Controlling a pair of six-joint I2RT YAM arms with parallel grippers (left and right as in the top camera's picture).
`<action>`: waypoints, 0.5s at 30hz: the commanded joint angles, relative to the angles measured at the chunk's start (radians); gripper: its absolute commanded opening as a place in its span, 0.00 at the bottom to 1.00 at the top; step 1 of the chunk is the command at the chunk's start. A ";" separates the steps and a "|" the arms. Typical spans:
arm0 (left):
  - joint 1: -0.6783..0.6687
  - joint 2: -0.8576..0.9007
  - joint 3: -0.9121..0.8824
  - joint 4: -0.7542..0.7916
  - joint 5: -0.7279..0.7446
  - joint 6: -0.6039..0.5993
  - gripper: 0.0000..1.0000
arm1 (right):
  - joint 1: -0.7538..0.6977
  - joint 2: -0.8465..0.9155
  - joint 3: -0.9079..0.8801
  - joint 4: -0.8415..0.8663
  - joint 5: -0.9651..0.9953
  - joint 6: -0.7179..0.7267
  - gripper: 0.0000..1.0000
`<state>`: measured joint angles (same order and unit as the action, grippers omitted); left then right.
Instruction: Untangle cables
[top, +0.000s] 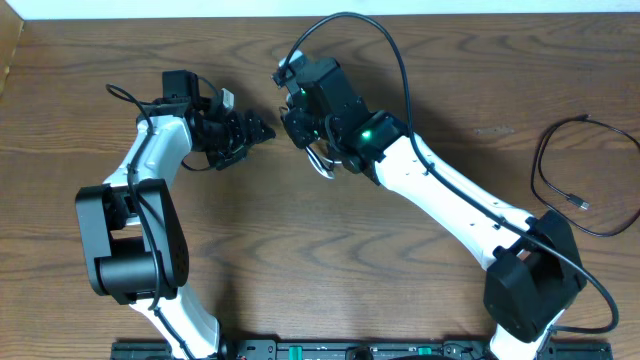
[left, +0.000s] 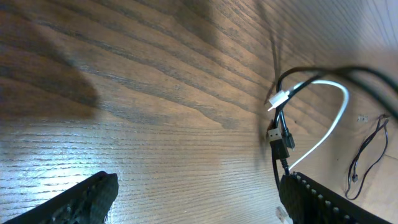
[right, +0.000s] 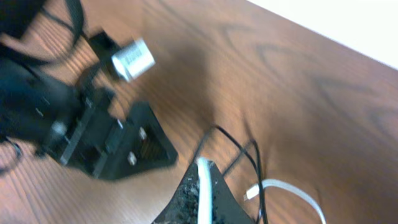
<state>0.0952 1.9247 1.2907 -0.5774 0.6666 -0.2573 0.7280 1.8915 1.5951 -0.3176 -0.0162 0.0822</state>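
Pinching the white cable, right gripper pressed together; left gripper spread wide alongside

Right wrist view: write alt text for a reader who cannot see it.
The right gripper is shut on a white cable at bottom centre, above a wooden table. A thin black cable runs beside it, and the left gripper looms blurred at left.

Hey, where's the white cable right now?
In the overhead view the white cable is near the middle of the table, pinched in the shut right claw, with the open left claw close on its left.
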 joint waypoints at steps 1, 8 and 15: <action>-0.001 0.003 -0.007 -0.001 -0.013 0.009 0.89 | 0.009 -0.070 0.013 0.040 -0.021 -0.013 0.01; -0.002 0.003 -0.007 0.000 -0.013 0.009 0.88 | 0.014 -0.164 0.013 0.111 -0.021 -0.037 0.01; -0.002 0.003 -0.007 0.000 -0.013 0.009 0.88 | 0.014 -0.288 0.013 0.188 -0.020 -0.112 0.01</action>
<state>0.0952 1.9247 1.2907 -0.5770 0.6666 -0.2573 0.7364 1.6638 1.5948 -0.1444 -0.0311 0.0242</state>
